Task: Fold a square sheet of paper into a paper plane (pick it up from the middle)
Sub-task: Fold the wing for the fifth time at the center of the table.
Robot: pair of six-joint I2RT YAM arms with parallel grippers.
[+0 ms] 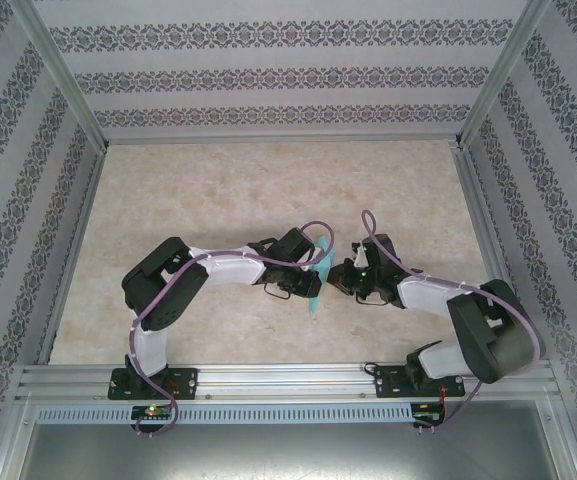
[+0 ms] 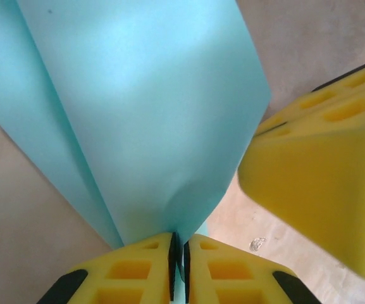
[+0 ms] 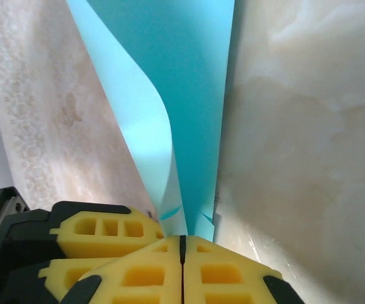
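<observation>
The light turquoise sheet of paper [image 1: 316, 285] is folded lengthwise and stands on edge above the table, between the two grippers. My left gripper [image 1: 304, 276] comes in from the left and is shut on its lower edge. In the left wrist view the folded layers [image 2: 144, 114] fan up out of the narrow slit between the yellow jaws [image 2: 179, 244]. The right gripper's yellow finger [image 2: 321, 183] is close by on the right. My right gripper [image 1: 335, 278] is shut on nothing, just beside the sheet. In the right wrist view the paper [image 3: 191, 95] rises curled beyond its closed tips [image 3: 182, 240], with the left gripper's finger [image 3: 100, 231] beside them.
The beige marbled table [image 1: 268, 190] is fenced by aluminium rails [image 1: 288, 378] at the front and sides. Patterned walls [image 1: 268, 80] stand behind and to both sides. Both arms bend inward, and their elbows are out towards the table's left and right edges.
</observation>
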